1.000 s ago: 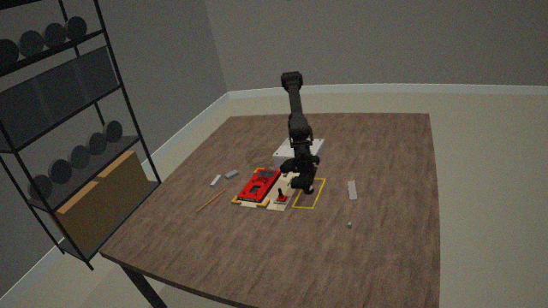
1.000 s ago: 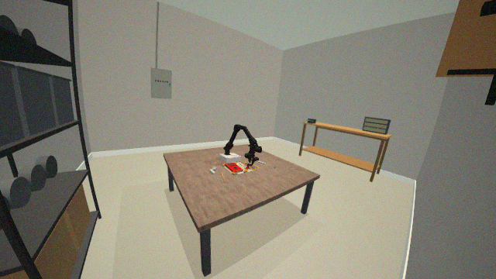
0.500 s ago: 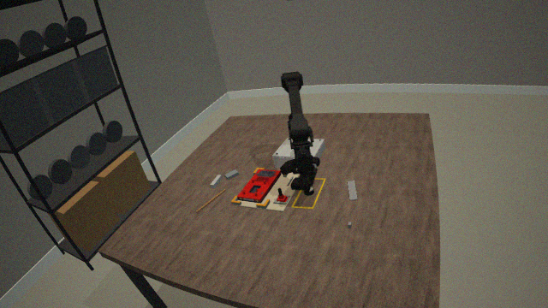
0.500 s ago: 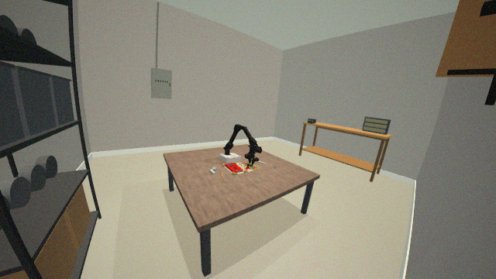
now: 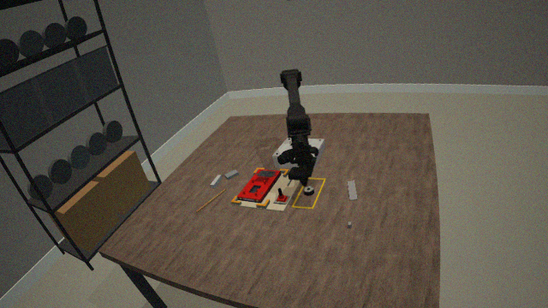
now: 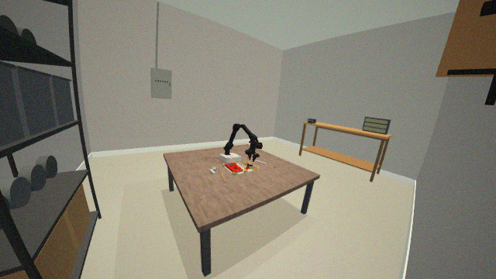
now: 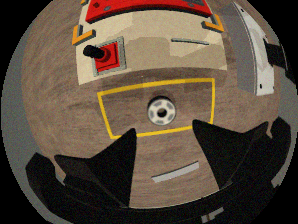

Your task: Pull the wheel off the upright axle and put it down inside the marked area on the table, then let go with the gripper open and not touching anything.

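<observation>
Top view: the wheel (image 5: pixel 308 191) lies flat inside the yellow-outlined area (image 5: pixel 318 193) on the table (image 5: pixel 385 239), near its middle. The gripper (image 5: pixel 300 179) hangs just behind and above it, apart from it, while the axle (image 5: pixel 281 195) stands bare on its red base beside the red board (image 5: pixel 259 185). Removal and placement therefore appear done; what is left (judging from this view) is to finish opening and draw clear. Small grey blocks and a pencil (image 5: pixel 211 200) lie well apart on the wood-grain surface.

Exterior view: the arm (image 6: pixel 241 140) arches from its white base (image 6: pixel 229 156) over the middle of a dark-legged table. The room has pale walls, a beige floor, a wall panel (image 6: pixel 161 83), a wooden bench (image 6: pixel 346 145) to the right, and a metal rack (image 6: pixel 46 132) with dark rolls to the left.

Wrist view: the fingers stand parted with nothing between them; the wheel (image 7: pixel 160 110) rests inside the outline beyond their tips, not touching them as far as can be seen.
</observation>
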